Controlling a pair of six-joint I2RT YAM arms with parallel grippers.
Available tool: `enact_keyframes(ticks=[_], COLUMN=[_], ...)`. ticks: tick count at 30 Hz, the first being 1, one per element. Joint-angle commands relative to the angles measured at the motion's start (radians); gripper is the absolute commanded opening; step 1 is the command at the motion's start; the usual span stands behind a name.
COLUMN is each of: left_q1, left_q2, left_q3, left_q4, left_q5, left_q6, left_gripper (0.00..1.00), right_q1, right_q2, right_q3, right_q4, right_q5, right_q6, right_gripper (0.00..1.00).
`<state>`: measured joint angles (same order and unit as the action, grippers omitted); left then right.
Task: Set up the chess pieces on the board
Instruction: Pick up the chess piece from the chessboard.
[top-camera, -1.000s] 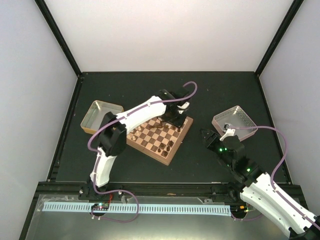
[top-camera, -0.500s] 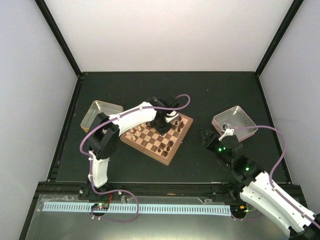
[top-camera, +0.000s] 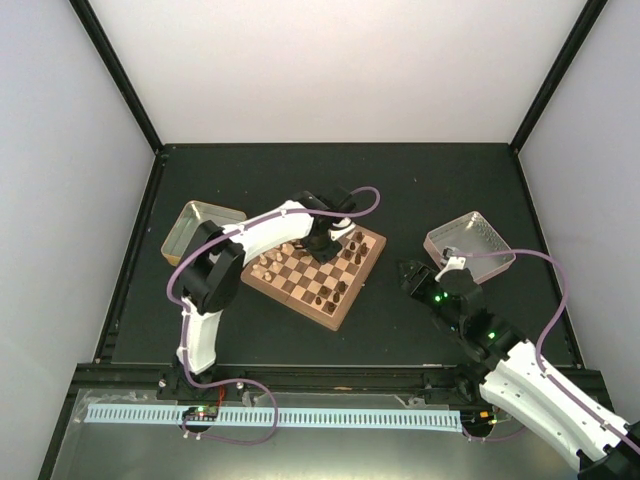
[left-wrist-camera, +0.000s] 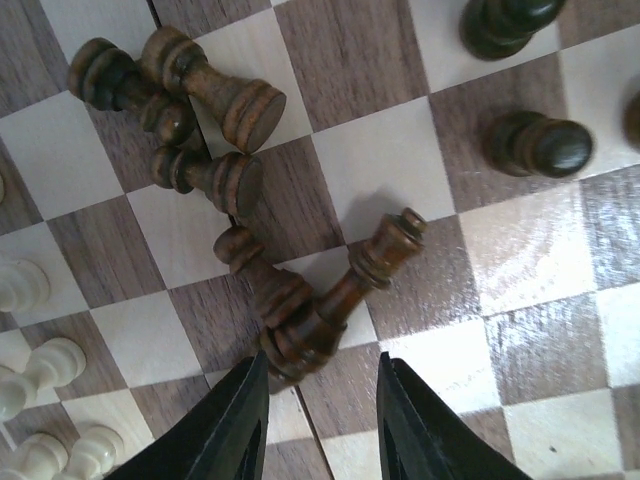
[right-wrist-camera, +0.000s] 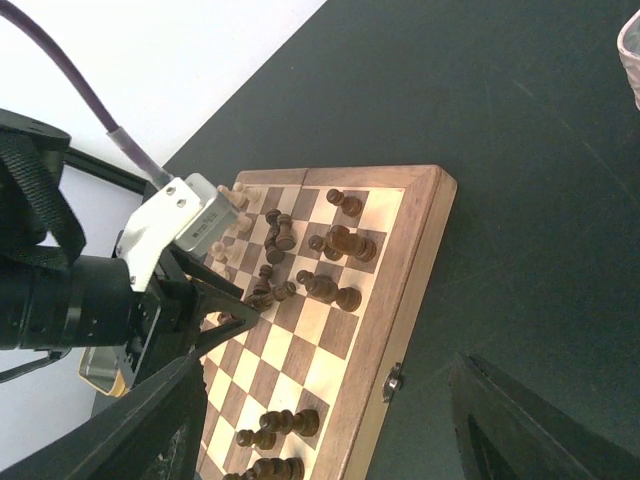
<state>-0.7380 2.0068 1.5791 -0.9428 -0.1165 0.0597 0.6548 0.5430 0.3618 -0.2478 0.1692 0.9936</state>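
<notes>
Left pincer (left-wrist-camera: 320, 400), narrow and not yet gripping, is straddling toppled dark brown wooden chessmen (left-wrist-camera: 300, 335) on the checkered wooden board (left-wrist-camera: 520, 250). Next move likely: pinching one and standing it upright. Right pincer (right-wrist-camera: 330, 400) is hovering wide, empty.

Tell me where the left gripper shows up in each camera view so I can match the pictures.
Top external: the left gripper hangs over the far half of the board, near frame centre.
Left wrist: its two dark fingers rise from the bottom edge, either side of the fallen dark brown pieces.
Right wrist: it enters from the left, tips beside those same fallen pieces.
Shared landmark: the board.
</notes>
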Motion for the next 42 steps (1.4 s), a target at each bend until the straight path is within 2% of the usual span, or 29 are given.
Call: enact_keyframes(ticks=[1,7,16,27,34,42], left_q1=[0.009,0.009,0.009,0.009,0.009,0.027], left_q2=[0.028,0.044,0.051,0.077,0.045,-0.107], left_q3=[0.037,0.033,0.003,0.001,0.003,-0.043], left_q4=[0.017,0.032,0.024,-0.001,-0.023,-0.035], left_q5=[-0.037,-0.036,0.054,0.063,0.073,0.206], left_q6=[0.04,0.072,0.137,0.159,0.168,0.178], left_gripper=[0.32,0.32,0.24,0.27,0.08,0.04], right_q1=[-0.002,-0.002,-0.002,-0.002,-0.002,-0.003], right_q2=[0.01,0.029,0.038,0.054,0.047,0.047], right_q3=[0.005,0.011,0.012,0.017,0.018,0.035], right_q4=[0.032,0.036,0.042,0.046,0.046,0.095], right_q5=[-0.002,-0.012,-0.004,-0.01,-0.018,-0.12], right_q6=[0.001,0.0,-0.001,0.0,0.002,-0.055], right_gripper=[0.68,0.68,0.67,0.68,0.68,0.68])
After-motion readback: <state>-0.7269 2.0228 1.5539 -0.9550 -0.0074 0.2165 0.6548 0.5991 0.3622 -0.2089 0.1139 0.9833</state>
